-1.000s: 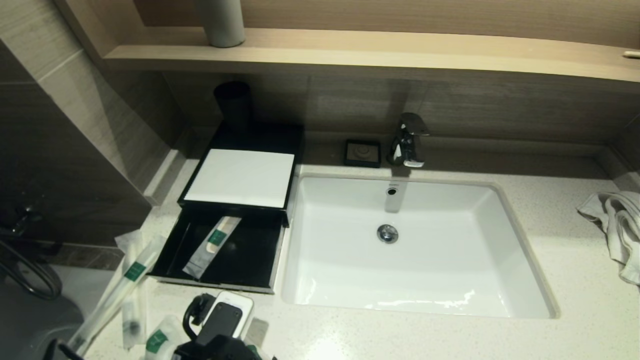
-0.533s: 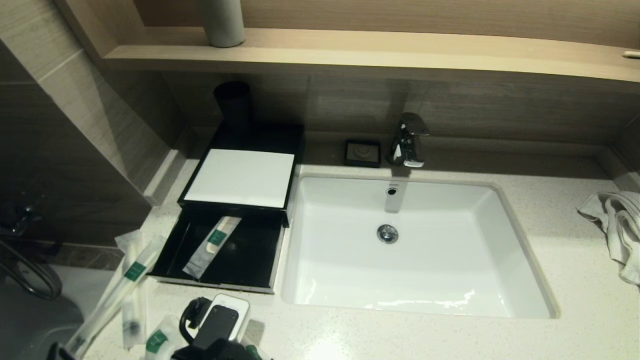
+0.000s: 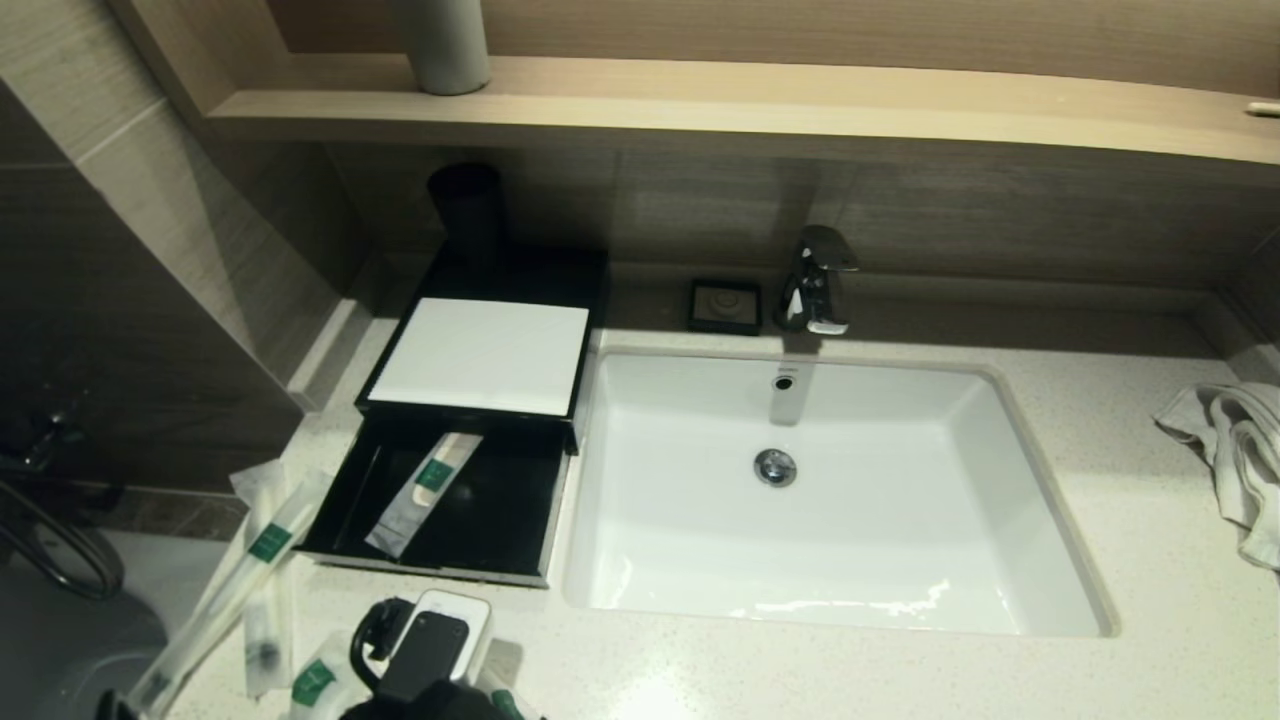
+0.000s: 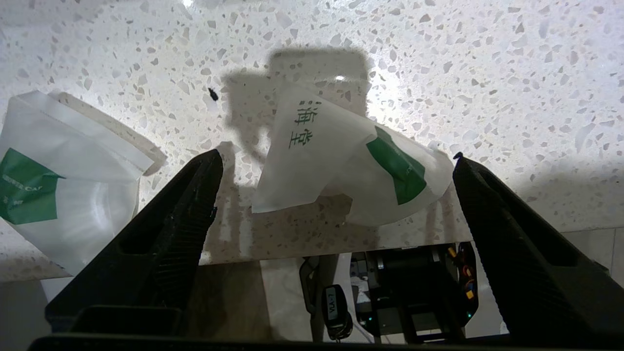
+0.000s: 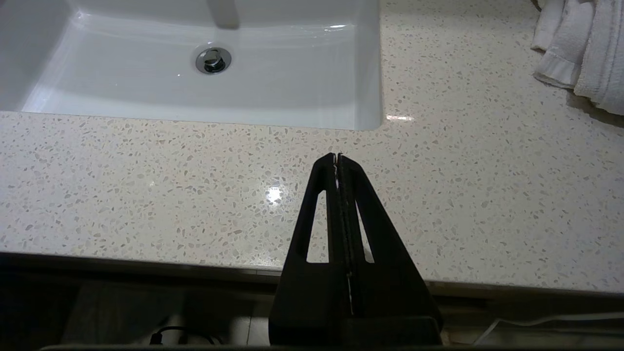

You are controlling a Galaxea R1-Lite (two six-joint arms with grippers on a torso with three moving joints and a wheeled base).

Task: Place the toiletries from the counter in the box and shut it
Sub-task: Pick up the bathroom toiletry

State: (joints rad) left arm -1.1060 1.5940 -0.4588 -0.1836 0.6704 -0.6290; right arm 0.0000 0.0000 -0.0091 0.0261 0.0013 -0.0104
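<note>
Toiletries lie in two places: one long sachet (image 3: 422, 492) rests slantwise in the open drawer (image 3: 440, 500) of the box (image 3: 484, 352), and the others sit on the counter (image 3: 1150, 600) at its front left corner. Among those, a long thin sachet (image 3: 235, 588) reaches past the counter's left edge, and a short pouch (image 3: 318, 680) lies beside it. The box stands at the counter's back left, just beside the sink (image 3: 830, 490), its drawer pulled out toward the front edge.

The left gripper (image 4: 336, 168) hangs over the front edge with its jaws spread wide, one finger on either side of a short pouch (image 4: 351, 161) that lies on the stone, not yet pinched. A second pouch (image 4: 58, 180) lies near it, outside the fingers.

The right gripper (image 5: 337, 161) is parked at the front edge before the sink, jaws pressed together and empty. A towel (image 3: 1225, 450) is heaped at the counter's right edge.
</note>
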